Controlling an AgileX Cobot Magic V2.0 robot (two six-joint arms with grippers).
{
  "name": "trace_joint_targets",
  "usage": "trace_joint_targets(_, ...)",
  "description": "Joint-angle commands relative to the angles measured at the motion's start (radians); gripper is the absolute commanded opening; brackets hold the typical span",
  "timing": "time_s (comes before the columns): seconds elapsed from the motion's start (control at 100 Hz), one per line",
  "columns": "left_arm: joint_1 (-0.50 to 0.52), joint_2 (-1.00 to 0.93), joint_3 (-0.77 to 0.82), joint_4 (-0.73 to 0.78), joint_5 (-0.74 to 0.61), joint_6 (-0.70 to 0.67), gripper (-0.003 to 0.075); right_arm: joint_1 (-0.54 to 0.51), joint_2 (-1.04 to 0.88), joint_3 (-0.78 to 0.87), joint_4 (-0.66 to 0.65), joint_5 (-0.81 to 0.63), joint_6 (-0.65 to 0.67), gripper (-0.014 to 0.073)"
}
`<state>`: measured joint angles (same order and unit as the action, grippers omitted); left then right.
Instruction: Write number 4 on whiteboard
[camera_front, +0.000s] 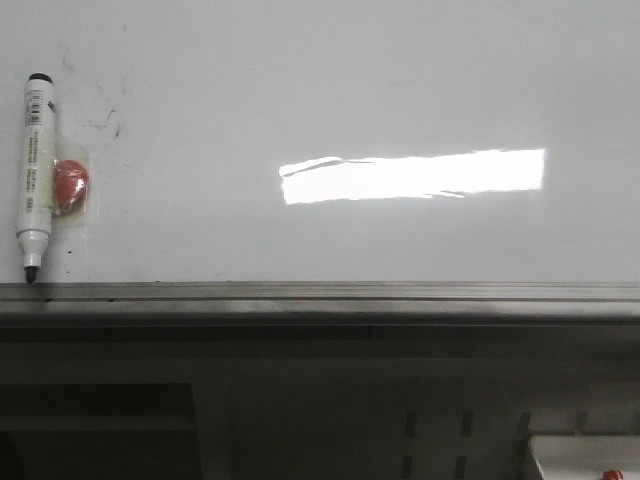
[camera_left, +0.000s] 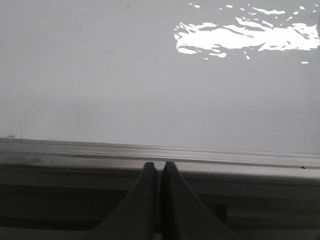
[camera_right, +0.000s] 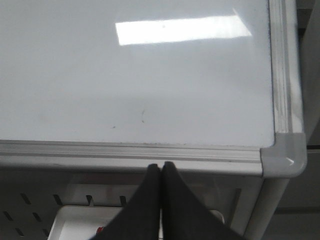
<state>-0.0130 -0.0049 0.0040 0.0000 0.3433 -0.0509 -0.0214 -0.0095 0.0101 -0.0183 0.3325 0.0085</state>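
Glossy whiteboard (camera_front: 300, 90) with grey rail (camera_front: 320, 292), marker (camera_front: 34, 175) at left; both grippers (camera_left: 159, 172) (camera_right: 161, 172) closed, empty.

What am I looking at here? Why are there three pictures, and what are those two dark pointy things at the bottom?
This is a robot with two arms, and each picture comes from a different camera on it. One camera looks forward over a big shiny white board with a grey metal rail along its near edge. The bright stripe is only a lamp reflecting. At the left lies a white marker pen with a black cap and tip, and beside it a small red round thing; I cannot tell what it is. The other two cameras sit on the robot's wrists. The dark pointy shapes are its fingers: the left gripper and the right gripper. Both pairs are pressed together and hold nothing. No number is written on the board yet, only faint smudges.
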Motion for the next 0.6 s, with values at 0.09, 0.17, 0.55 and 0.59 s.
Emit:
trace_joint_targets(0.09, -0.007, -0.025, 0.034, 0.006, -0.072, -0.006, -0.002, -0.005, -0.016, 0.025, 0.049, -0.132, -0.002, -0.0064)
trace_joint_targets(0.17, -0.007, -0.025, 0.034, 0.006, -0.124, -0.006, -0.002, -0.005, -0.016, 0.025, 0.049, -0.194, -0.002, -0.0064)
trace_joint_targets(0.55, -0.007, -0.024, 0.027, -0.051, -0.373, -0.006, -0.002, -0.005, -0.006, 0.025, 0.097, -0.313, -0.002, -0.0064)
trace_joint_targets(0.59, -0.009, -0.017, 0.012, -0.08, -0.364, -0.006, -0.002, -0.005, 0.007, 0.022, 0.115, -0.333, -0.002, -0.0064)
